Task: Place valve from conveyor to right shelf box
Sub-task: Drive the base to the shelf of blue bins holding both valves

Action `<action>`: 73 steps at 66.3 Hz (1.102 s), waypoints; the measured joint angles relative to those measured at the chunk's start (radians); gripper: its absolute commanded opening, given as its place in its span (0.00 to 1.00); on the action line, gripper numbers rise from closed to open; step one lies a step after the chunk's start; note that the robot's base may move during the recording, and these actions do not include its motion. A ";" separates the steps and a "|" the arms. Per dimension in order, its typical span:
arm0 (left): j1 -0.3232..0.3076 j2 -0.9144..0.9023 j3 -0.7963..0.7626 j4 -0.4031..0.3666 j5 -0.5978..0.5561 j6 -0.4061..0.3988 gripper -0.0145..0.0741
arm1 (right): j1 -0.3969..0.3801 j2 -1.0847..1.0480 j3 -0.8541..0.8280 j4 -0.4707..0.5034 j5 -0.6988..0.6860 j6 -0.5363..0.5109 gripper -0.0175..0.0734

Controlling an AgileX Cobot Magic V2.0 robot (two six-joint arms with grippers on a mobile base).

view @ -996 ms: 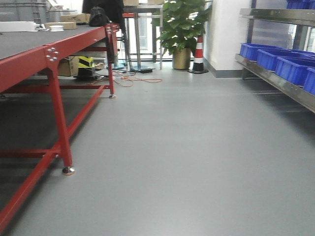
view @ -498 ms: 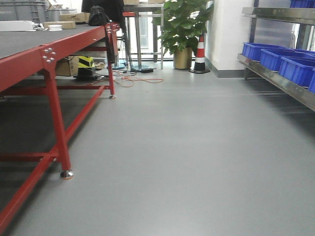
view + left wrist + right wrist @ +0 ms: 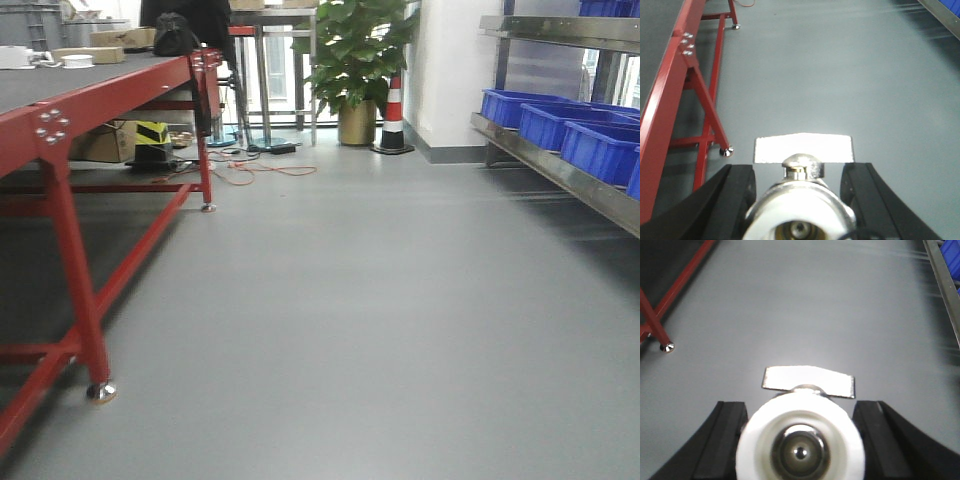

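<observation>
Each wrist view shows a valve held over the grey floor. My left gripper (image 3: 800,172) is shut on a silver valve (image 3: 800,207) with a flat handle (image 3: 804,149); black fingers (image 3: 737,192) flank its body. My right gripper (image 3: 801,407) is shut on a second valve (image 3: 800,440), whose white-rimmed port faces the camera with its flat handle (image 3: 809,381) beyond. The right shelf (image 3: 560,172) carries blue boxes (image 3: 520,105) at the right of the front view. The conveyor is in view.
The red-framed conveyor (image 3: 45,130) with a dark top runs along the left, its foot (image 3: 100,392) on the floor; its frame (image 3: 670,95) also shows in the left wrist view. A potted plant (image 3: 357,60), a striped cone (image 3: 392,115) and floor cables (image 3: 260,165) lie far ahead.
In the front view the red conveyor and its near leg have slid left and closer, and the plant and cone have shifted left. The shelf boxes sit slightly further left.
</observation>
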 measured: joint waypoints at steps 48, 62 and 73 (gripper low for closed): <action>0.000 0.000 0.000 0.000 0.000 0.000 0.04 | 0.000 0.000 0.000 0.000 0.000 0.000 0.02; 0.000 0.000 0.000 0.000 0.000 0.000 0.04 | 0.000 0.000 0.000 0.000 -0.002 0.000 0.02; 0.000 0.000 0.000 0.002 0.000 0.000 0.04 | 0.000 0.000 0.000 0.000 -0.002 0.000 0.02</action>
